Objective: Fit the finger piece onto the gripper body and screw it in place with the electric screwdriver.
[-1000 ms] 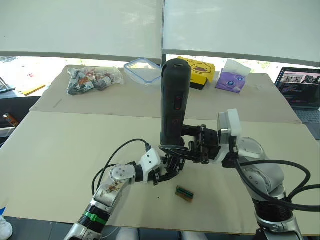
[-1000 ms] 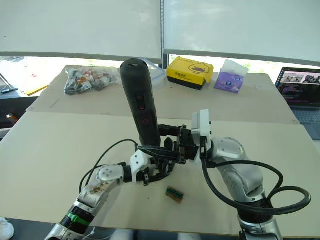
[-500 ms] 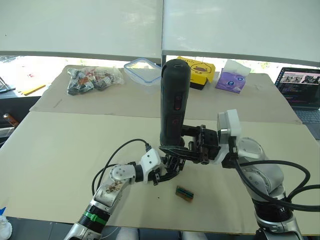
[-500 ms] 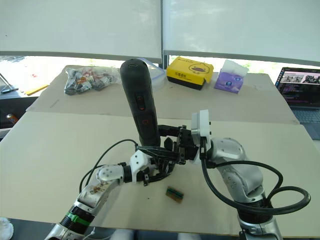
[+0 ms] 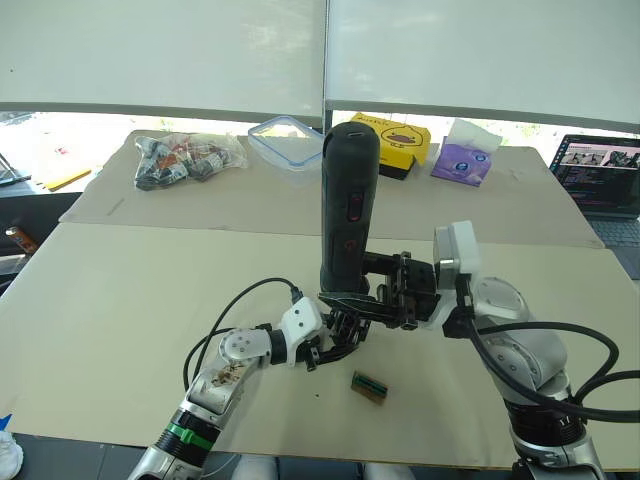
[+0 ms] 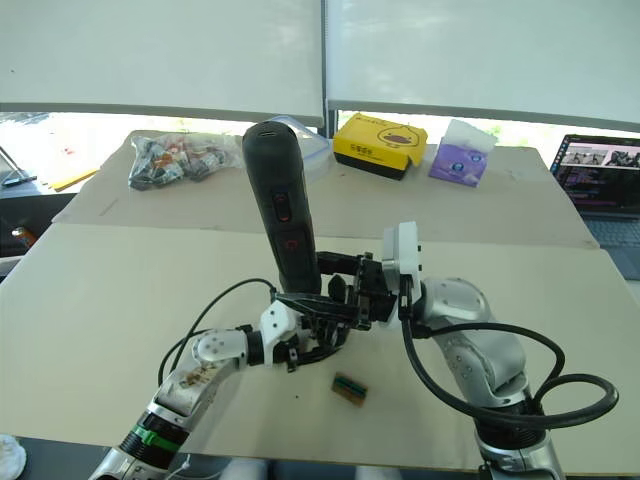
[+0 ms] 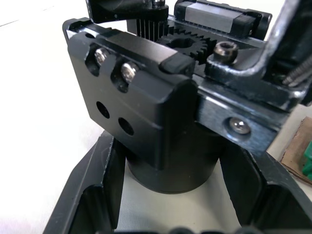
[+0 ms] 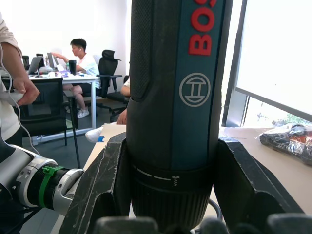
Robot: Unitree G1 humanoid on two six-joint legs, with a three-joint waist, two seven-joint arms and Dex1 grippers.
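Note:
The electric screwdriver (image 5: 348, 210) stands upright over the middle of the table. My right gripper (image 5: 347, 298) is shut on its lower end, its fingers (image 8: 105, 185) on either side of the collar. Its thin metal bit (image 7: 279, 44) comes down beside the gripper body (image 7: 146, 97), a black block with screws and a small gear. My left gripper (image 5: 335, 335) is shut on that body just above the table, one finger (image 7: 92, 195) on each side of its round base. I cannot tell the finger piece apart from the other black parts.
A small green-and-tan block (image 5: 368, 386) lies on the table just in front of the grippers. Along the far side sit a bag of small items (image 5: 185, 158), a clear container (image 5: 285, 140), a yellow box (image 5: 400, 140), a purple tissue pack (image 5: 463, 160) and a laptop (image 5: 605, 185).

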